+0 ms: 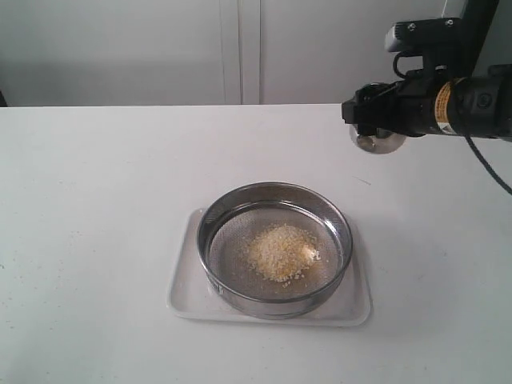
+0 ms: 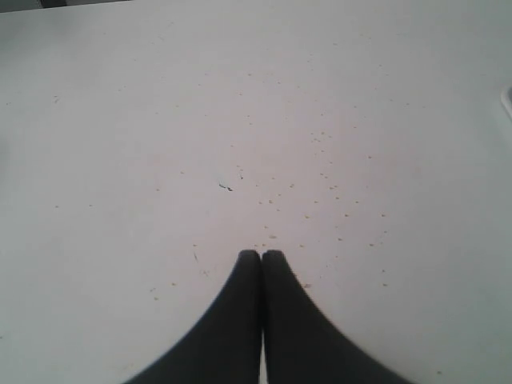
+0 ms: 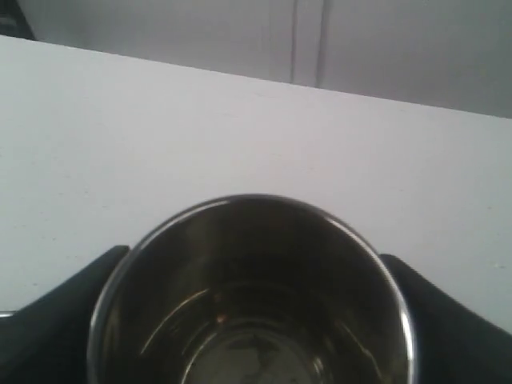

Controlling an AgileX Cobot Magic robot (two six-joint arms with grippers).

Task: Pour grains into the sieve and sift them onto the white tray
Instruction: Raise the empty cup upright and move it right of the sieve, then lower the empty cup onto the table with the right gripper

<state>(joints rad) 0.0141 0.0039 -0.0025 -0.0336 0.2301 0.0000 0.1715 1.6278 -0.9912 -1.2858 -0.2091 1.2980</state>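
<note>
The sieve (image 1: 275,210), a wide steel ring with a mesh bottom, rests on the white tray (image 1: 186,296) at the table's middle. A yellowish heap of grains (image 1: 280,251) lies on the mesh. My right gripper (image 1: 366,112) hovers above the table to the back right of the sieve, shut on a small shiny steel cup (image 1: 379,142). In the right wrist view the right gripper (image 3: 252,276) clasps the cup (image 3: 256,232) from both sides, and its inside looks nearly bare. In the left wrist view my left gripper (image 2: 262,256) is shut on nothing, over bare table.
The white table (image 1: 96,200) runs back to a pale wall (image 1: 240,48). Tiny stray specks (image 2: 328,188) dot the surface ahead of the left gripper. The left arm does not show in the exterior view.
</note>
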